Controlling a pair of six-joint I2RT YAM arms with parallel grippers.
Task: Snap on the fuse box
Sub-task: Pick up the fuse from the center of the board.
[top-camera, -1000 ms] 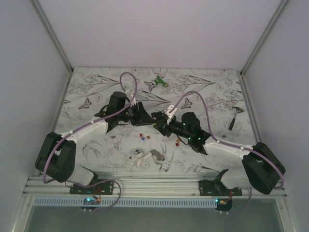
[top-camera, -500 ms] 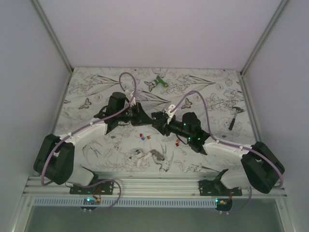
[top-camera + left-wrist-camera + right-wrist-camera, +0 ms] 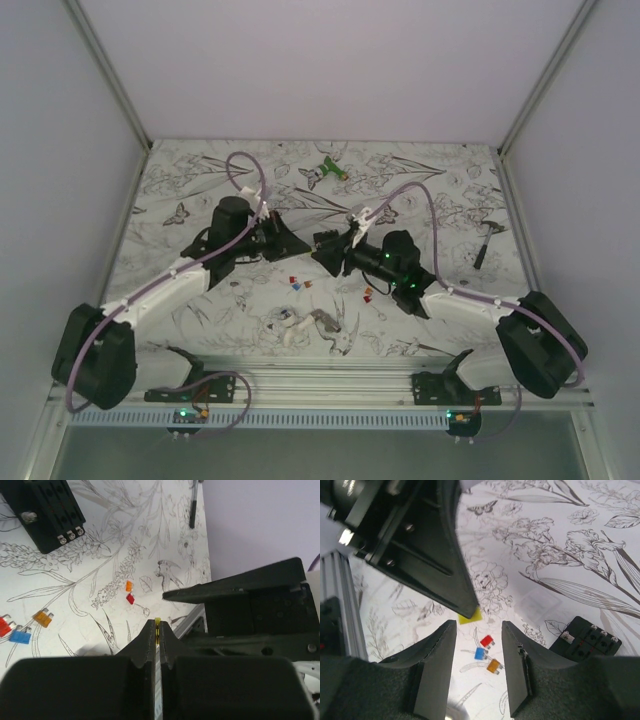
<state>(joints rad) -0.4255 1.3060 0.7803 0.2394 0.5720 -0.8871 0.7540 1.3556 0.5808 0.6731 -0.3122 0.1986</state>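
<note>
Fuse box lay on the flower-printed table, black and blocky, with its slotted face and a row of small screws showing. In the left wrist view it sat in the upper left of the frame. In the right wrist view it sat at the lower right, partly hidden behind one finger. Neither end effector held it. In the overhead view it could not be told apart from the dark end effectors at mid-frame.

Left end effector: its fingers were pressed together on a thin yellow fuse, which stuck out just past their tips. The right wrist view showed the same yellow piece at the point of the left fingers, in the middle of that frame.

Right end effector: its fingers stood apart with nothing between them. It faced the left end effector tip to tip, near it but not touching.

Loose fuses, one red, one blue and one orange, lay together on the table below the gap between the right fingers. A green object lay near the top centre of the overhead frame. A white-and-grey clump lay near the lower centre, well apart from both end effectors.
</note>
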